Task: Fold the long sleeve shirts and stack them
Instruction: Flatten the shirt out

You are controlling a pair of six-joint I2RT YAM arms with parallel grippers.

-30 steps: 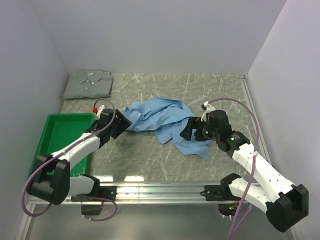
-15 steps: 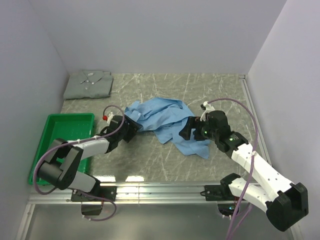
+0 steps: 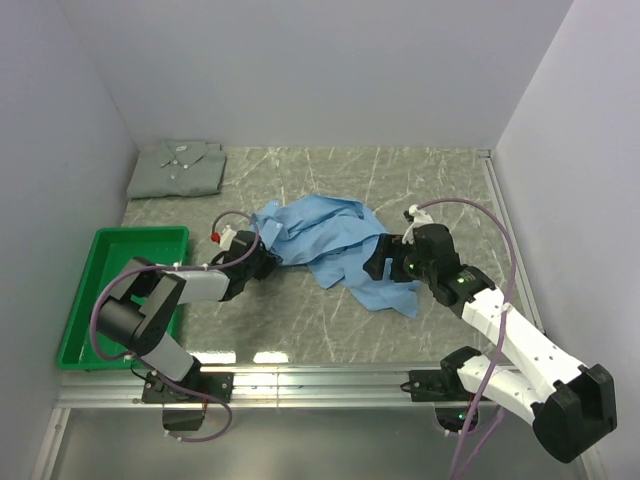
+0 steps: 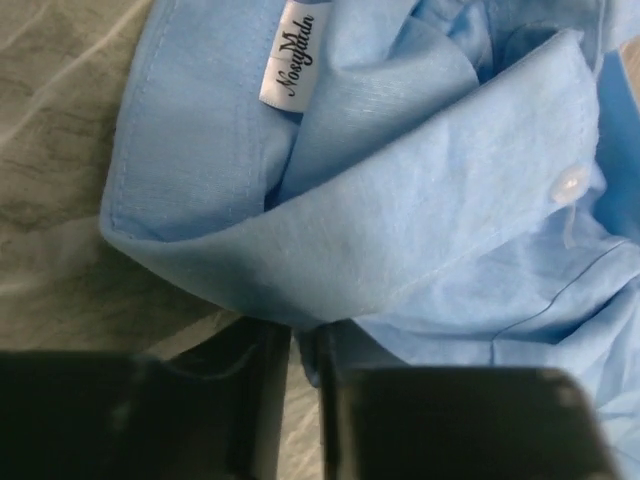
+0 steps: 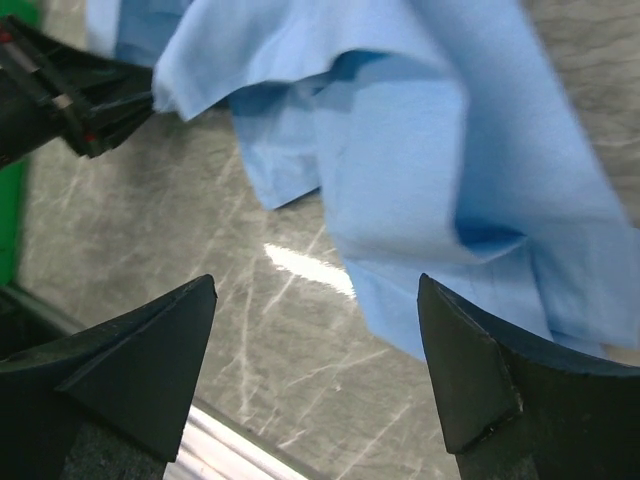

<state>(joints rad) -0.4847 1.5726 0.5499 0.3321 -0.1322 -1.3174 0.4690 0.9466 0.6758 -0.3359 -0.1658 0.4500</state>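
Where L end effector [image 4: 305,348] nips blue shirt [image 4: 420,210], grip's blurred, cropped.

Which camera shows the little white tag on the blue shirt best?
The left wrist view: the tag sits close up on the blue shirt, lettering showing. The top view shows the whole shirt, tag too small. The right wrist view shows only blue cloth.
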